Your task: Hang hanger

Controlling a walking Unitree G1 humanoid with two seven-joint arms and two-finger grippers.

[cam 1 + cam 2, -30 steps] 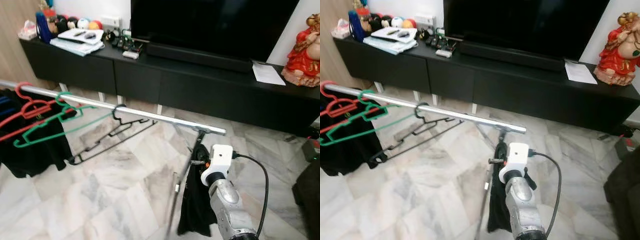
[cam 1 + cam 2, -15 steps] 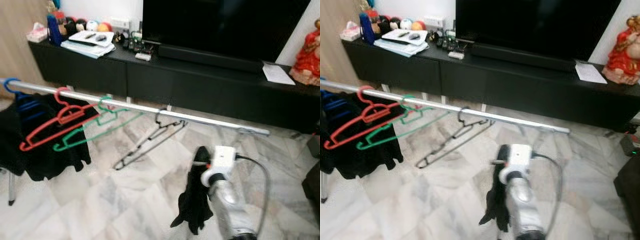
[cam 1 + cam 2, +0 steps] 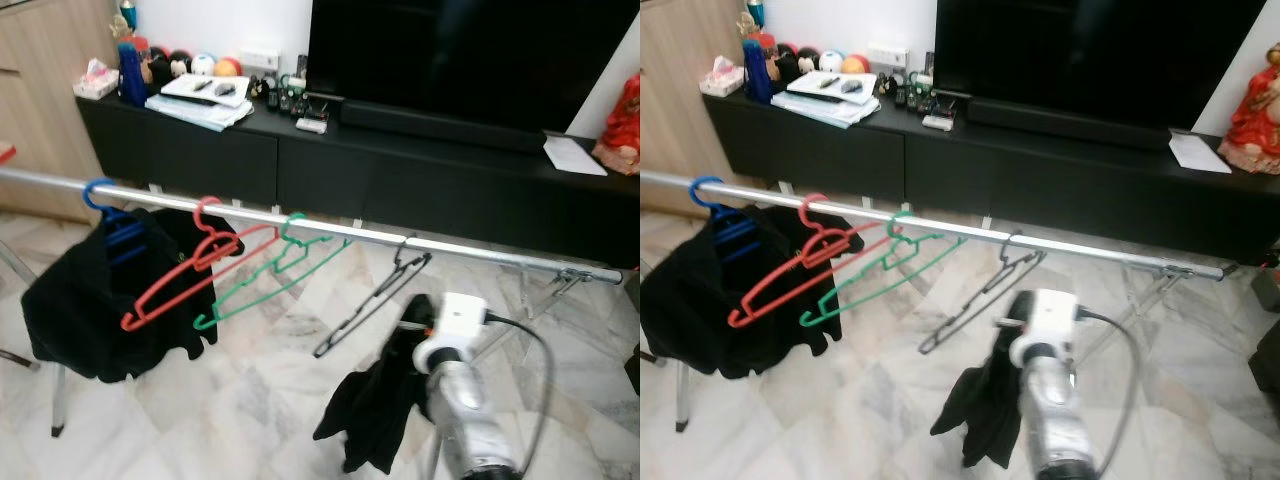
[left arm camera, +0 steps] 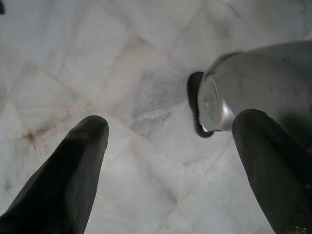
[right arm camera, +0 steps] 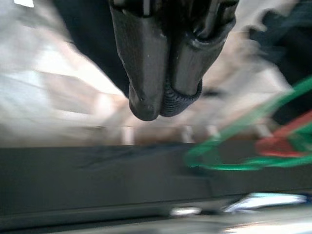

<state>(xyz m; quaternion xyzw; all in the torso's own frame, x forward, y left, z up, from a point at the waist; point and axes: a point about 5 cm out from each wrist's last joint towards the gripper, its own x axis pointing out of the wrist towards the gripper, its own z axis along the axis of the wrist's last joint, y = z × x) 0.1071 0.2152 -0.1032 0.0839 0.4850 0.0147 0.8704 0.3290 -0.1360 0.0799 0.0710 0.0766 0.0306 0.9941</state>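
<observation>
The right gripper (image 5: pixel 158 105), fingers pinched on a black garment (image 3: pixel 375 405), hangs near and below the rail (image 3: pixel 330 230). The black hanger (image 3: pixel 372 295) hangs on it, right of the green hanger (image 3: pixel 270 285). The left gripper (image 4: pixel 170 161) gapes over the marble floor (image 4: pixel 97 58).

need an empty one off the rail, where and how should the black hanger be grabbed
Grip the black hanger by its neck, just under the hook on the silver rail. It hangs bare and slanted, its long bars trailing low toward the green hanger. Probably come from the free side, away from the green one, then lift the hook upward.
</observation>
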